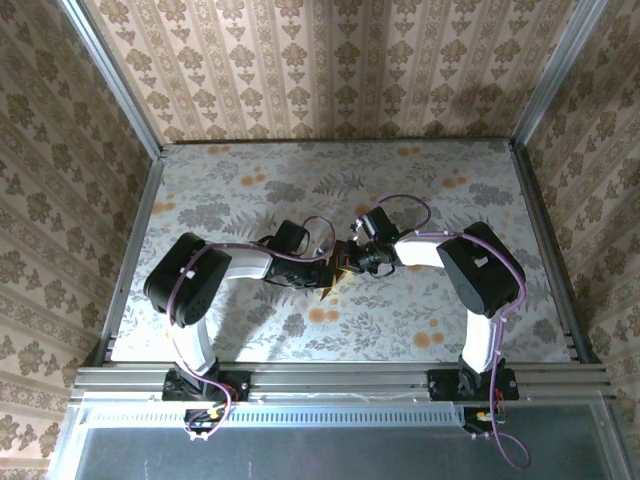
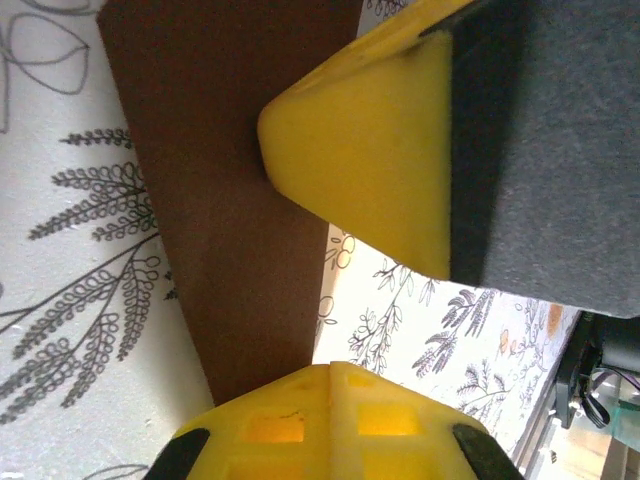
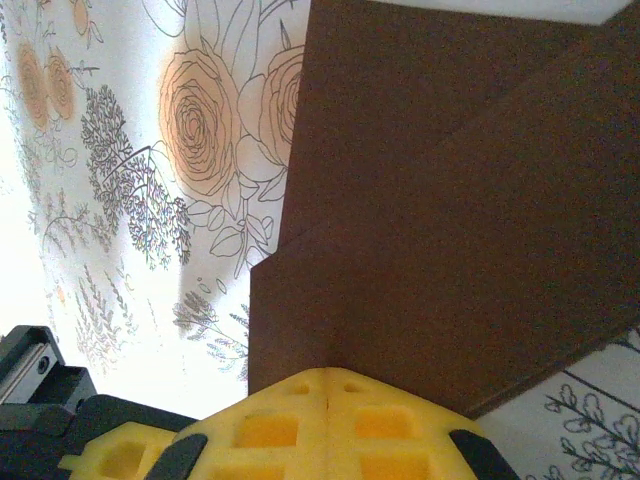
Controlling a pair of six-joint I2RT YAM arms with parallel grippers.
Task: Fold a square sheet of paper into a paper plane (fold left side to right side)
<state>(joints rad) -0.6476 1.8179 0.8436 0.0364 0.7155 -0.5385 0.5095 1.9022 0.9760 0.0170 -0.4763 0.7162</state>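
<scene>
The square sheet of paper (image 1: 340, 262) is dark reddish-brown and lies folded on the table centre between both grippers. In the left wrist view the paper (image 2: 220, 200) runs as a narrow strip from top to bottom. My left gripper (image 2: 331, 368) is shut, its tips resting at the strip's near end. The right gripper's yellow fingertip (image 2: 360, 140) presses on the strip's right edge. In the right wrist view the paper (image 3: 450, 220) shows overlapping folded layers, and my right gripper (image 3: 329, 372) is shut, tips down on the top layer. From above, the left gripper (image 1: 325, 272) and right gripper (image 1: 352, 262) almost touch.
The table (image 1: 250, 190) carries a printed cloth of grey ferns and orange flowers. Metal rails (image 1: 340, 378) frame the near edge, and patterned walls (image 1: 330, 60) enclose the back and sides. Both arms' cables (image 1: 320, 235) loop above the grippers.
</scene>
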